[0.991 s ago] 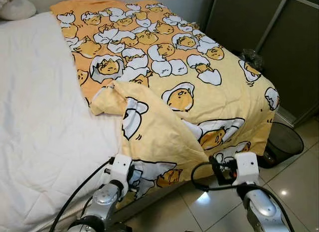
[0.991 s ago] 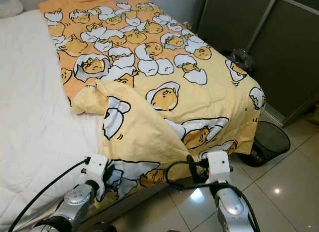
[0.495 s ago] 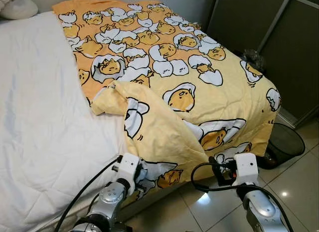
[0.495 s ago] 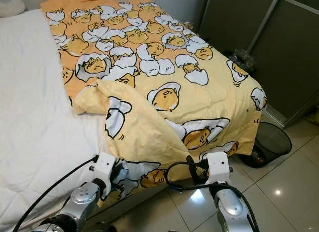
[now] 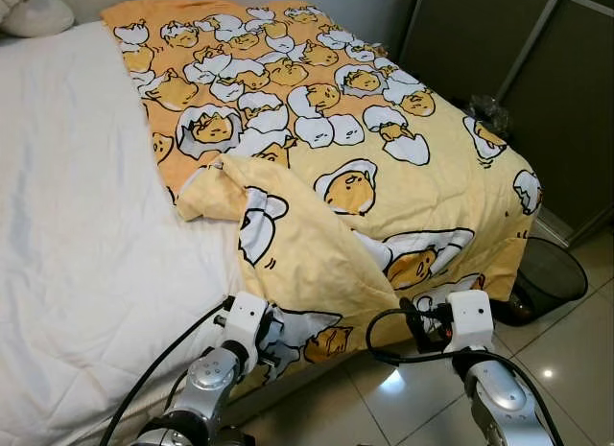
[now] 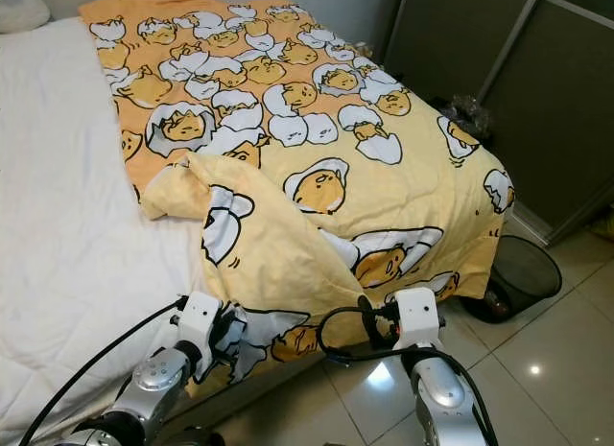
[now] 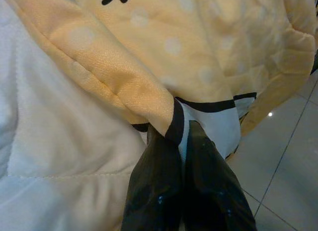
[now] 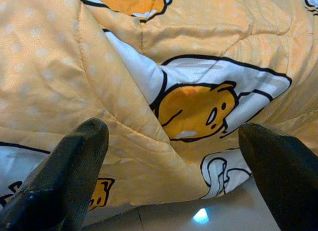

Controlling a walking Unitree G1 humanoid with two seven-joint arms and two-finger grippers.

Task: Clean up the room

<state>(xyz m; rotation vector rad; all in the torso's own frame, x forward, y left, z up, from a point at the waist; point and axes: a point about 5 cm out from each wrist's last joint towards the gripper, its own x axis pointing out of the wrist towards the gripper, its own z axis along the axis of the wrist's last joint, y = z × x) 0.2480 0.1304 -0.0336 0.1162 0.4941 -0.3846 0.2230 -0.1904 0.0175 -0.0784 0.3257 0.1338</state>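
The bed [image 5: 77, 273] takes up most of the frame, its white mattress cover bare across the left half. The yellow egg-print blanket [image 5: 384, 168] covers only the right half, from the upper centre down to the foot, where it hangs over the edge toward the tiled floor [image 5: 566, 350]. Its near corner is folded back on itself in a crumpled flap at centre frame.

At the lower left of centre, the left gripper [image 7: 182, 141] is pinched tight on the blanket's hem, a fold of cloth caught between its two black fingers. At the lower right, the right gripper [image 8: 171, 166] is spread wide, facing the hanging blanket with nothing held.

A dark wire bin [image 5: 549, 273] stands on the floor at the right edge, beside the bed's foot.

The bed-making looks barely started: one edge is gripped, but the blanket is not yet spread across the left half, and the fold remains to be flattened
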